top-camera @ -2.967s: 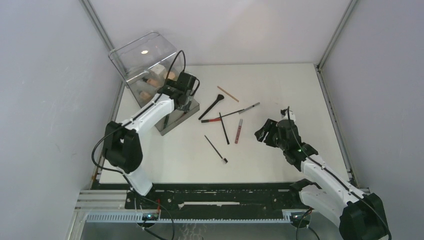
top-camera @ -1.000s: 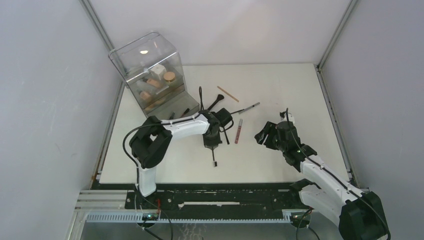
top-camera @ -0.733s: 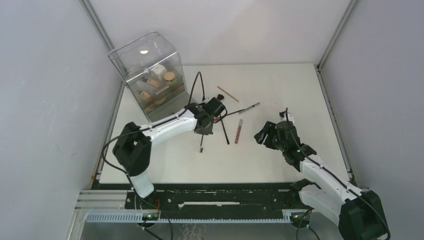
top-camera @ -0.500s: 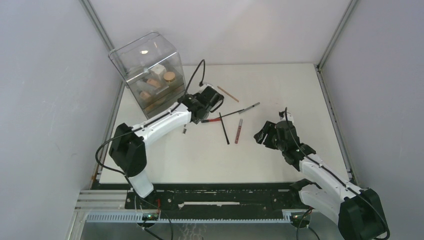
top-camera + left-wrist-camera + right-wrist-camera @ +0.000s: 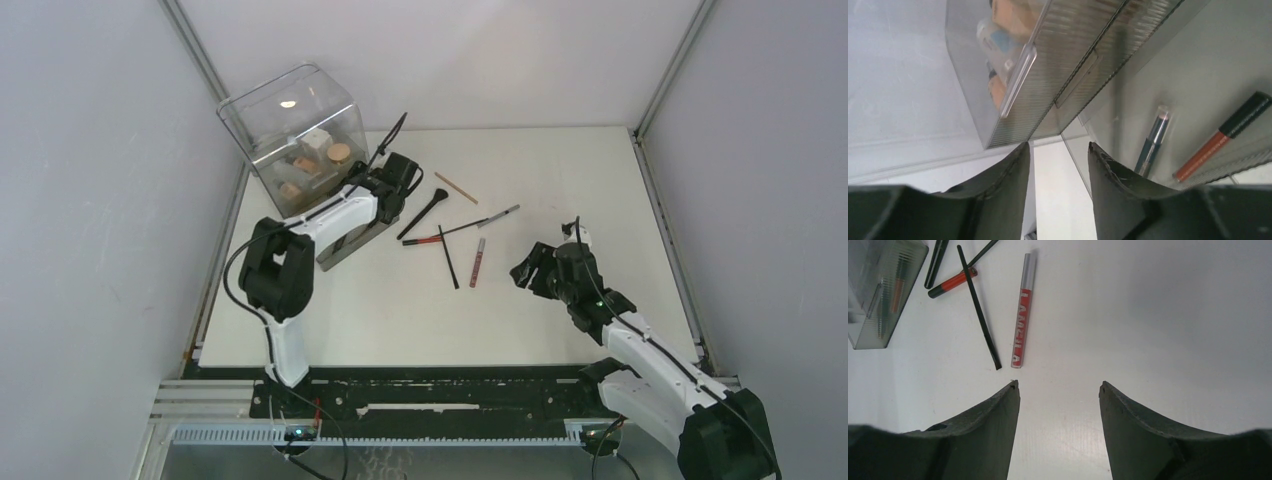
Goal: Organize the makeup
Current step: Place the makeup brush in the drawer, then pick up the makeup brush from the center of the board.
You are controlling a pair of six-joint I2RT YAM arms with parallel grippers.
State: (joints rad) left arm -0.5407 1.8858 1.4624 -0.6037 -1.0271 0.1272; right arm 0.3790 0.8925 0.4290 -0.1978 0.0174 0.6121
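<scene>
Two lip tubes (image 5: 478,262) and several thin brushes (image 5: 448,258) lie mid-frame, well off the counter's (image 5: 560,180) edges. We see the left gripper (image 5: 1058,150), jaws apart and empty, over the open drawer (image 5: 1173,70) at upper left. The right gripper (image 5: 1058,385), jaws apart, hangs above bare counter.

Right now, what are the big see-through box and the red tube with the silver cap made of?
The big box looks like clear plastic: things inside show through, and its drawer fronts are ribbed, glossy. The red tube seems clear plastic too; its silvery cap could be metal or coated plastic.
</scene>
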